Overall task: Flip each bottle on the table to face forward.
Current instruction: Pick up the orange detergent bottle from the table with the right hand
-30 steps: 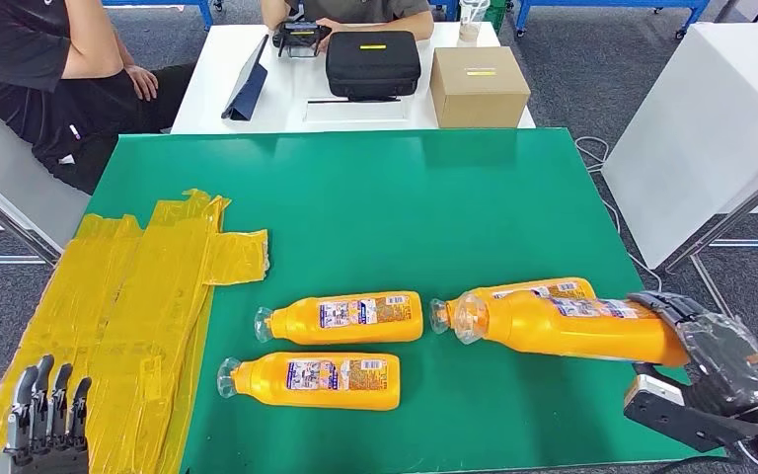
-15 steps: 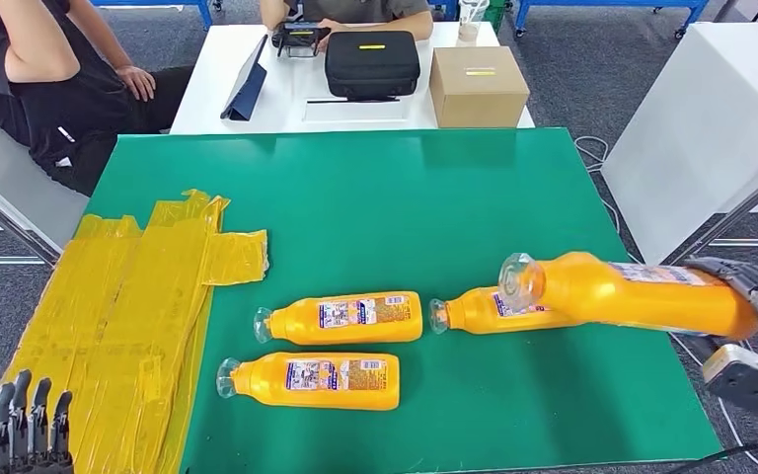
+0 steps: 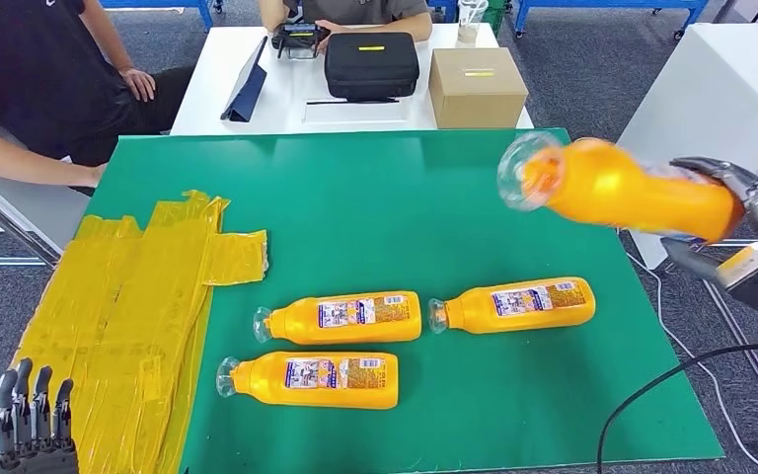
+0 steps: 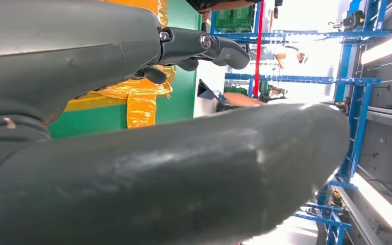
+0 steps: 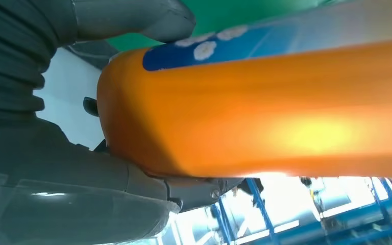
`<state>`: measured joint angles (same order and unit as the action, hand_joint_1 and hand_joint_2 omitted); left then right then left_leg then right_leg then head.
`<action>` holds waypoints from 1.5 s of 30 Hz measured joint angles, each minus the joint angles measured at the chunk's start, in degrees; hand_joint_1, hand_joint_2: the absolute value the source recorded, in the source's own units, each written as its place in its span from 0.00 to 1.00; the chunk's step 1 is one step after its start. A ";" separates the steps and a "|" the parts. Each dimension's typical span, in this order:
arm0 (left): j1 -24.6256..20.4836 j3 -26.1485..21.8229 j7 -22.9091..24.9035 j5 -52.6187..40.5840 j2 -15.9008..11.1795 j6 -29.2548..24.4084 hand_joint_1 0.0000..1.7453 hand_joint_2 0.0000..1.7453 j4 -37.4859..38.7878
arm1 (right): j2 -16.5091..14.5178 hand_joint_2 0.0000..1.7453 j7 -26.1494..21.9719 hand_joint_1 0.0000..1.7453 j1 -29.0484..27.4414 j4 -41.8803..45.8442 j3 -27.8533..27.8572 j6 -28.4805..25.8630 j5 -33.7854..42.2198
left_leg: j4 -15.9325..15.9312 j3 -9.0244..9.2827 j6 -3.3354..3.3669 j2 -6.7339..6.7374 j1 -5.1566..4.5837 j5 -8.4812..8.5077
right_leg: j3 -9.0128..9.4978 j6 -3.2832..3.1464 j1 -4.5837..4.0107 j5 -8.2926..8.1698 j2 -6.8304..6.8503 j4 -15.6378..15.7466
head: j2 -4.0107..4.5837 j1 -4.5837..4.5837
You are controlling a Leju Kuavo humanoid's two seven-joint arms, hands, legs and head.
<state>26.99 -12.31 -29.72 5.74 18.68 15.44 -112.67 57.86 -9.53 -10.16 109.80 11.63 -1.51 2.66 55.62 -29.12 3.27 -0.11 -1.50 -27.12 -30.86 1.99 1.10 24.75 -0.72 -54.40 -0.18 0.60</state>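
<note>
The right hand (image 3: 750, 232) holds one orange bottle (image 3: 622, 188) and has lifted it to the upper right, ready to turn; the left hand (image 3: 30, 425) hangs empty.

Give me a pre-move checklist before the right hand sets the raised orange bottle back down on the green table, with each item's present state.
1. Grip: the right hand holds the raised orange plastic bottle by its base end, in the air. Ok.
2. Label side: in the head view its upper side looks plain orange; the right wrist view shows a blue printed patch. Cannot tell if it is flipped enough.
3. Landing spot: bare green table lies beyond the right-hand lying bottle. Ok.
4. Other bottles: the middle lying bottle and the near lying bottle lie label up, apart from each other. Ok.
5. Left hand: raised above the near left corner, by the yellow plastic sheets, holding nothing. Ok.
</note>
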 joint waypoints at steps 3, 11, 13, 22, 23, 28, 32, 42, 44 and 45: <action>-0.08 0.70 -0.08 0.14 -0.40 -0.58 0.00 0.00 0.00 | 0.96 1.00 -0.22 1.00 3.42 -1.39 -3.89 -0.50 0.10 | -0.01 -0.15 0.03 -0.11 0.01 0.04 | -0.03 0.01 -0.01 0.00 0.10 -0.01 | 0.01 0.02; -2.89 6.76 0.35 1.64 -6.14 -8.39 0.00 0.00 0.14 | -16.42 1.00 -0.81 1.00 30.15 -17.69 -32.86 -6.19 -8.85 | -0.03 0.18 -0.15 0.92 0.32 -0.01 | 0.02 -0.23 -0.35 -0.20 -0.85 -0.01 | 0.01 0.05; -5.18 8.74 2.01 1.26 -8.25 -9.27 0.00 0.00 0.66 | -24.93 1.00 1.21 1.00 31.72 -21.47 -38.83 -11.54 -15.35 | -0.01 0.20 -0.33 0.74 0.43 0.12 | 0.00 -0.29 -0.45 -0.27 -0.73 -0.02 | 0.01 0.04; -20.72 18.75 10.11 -2.41 -14.08 -12.32 0.00 0.00 7.51 | -49.50 1.00 8.61 1.00 30.94 -25.33 -47.13 -14.98 -29.94 | -0.02 -0.39 -0.89 -0.23 0.74 0.53 | -0.39 -0.37 -0.63 -0.30 0.13 -0.18 | 0.00 0.03; -22.63 20.05 10.97 -2.69 -14.27 -12.56 0.00 0.00 8.56 | -51.53 1.00 8.83 1.00 30.72 -25.47 -46.74 -14.59 -31.02 | -0.02 -0.40 -0.89 -0.22 0.72 0.53 | -0.39 -0.37 -0.62 -0.30 0.13 -0.18 | 0.00 0.03; -29.66 25.87 12.81 -3.14 -14.44 -13.91 0.00 0.00 13.47 | -58.49 1.00 9.92 1.00 29.56 -25.91 -43.91 -12.94 -34.67 | -0.01 -0.43 -0.88 -0.22 0.60 0.54 | -0.39 -0.37 -0.53 -0.31 0.13 -0.18 | 0.00 0.04; -31.87 28.38 12.94 -3.02 -14.51 -14.45 0.00 0.00 15.65 | -61.03 1.00 10.03 1.00 29.01 -26.08 -42.35 -12.50 -35.34 | 0.01 -0.46 -0.87 -0.21 0.53 0.53 | -0.42 -0.37 -0.48 -0.31 0.12 -0.17 | 0.01 0.04; -36.14 31.82 13.66 -2.70 -14.67 -15.35 0.00 0.00 19.81 | -62.85 1.00 9.75 1.00 26.90 -26.20 -39.72 -12.47 -37.22 | 0.02 -0.57 -0.87 -0.20 0.52 0.52 | -0.56 -0.36 -0.47 -0.32 0.12 -0.15 | 0.01 0.03; -36.72 32.21 13.71 -2.70 -14.64 -15.39 0.00 0.00 20.40 | -62.86 1.00 9.72 1.00 26.59 -26.20 -39.40 -12.48 -37.29 | 0.02 -0.57 -0.87 -0.19 0.52 0.52 | -0.57 -0.36 -0.47 -0.32 0.12 -0.15 | 0.01 0.03; -36.94 32.32 13.71 -2.70 -14.63 -15.40 0.00 0.00 20.64 | -62.87 1.00 9.70 1.00 26.47 -26.20 -39.24 -12.48 -37.30 | 0.02 -0.57 -0.87 -0.19 0.53 0.52 | -0.57 -0.36 -0.47 -0.32 0.12 -0.15 | 0.01 0.03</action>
<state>-9.95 20.02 -16.00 3.04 4.04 0.04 -92.03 -5.01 0.17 16.31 83.60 -27.61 -13.99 -34.64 55.65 -29.69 2.40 -0.30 -0.97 -26.60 -31.43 1.62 0.63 24.43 -0.60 -54.55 -0.17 0.63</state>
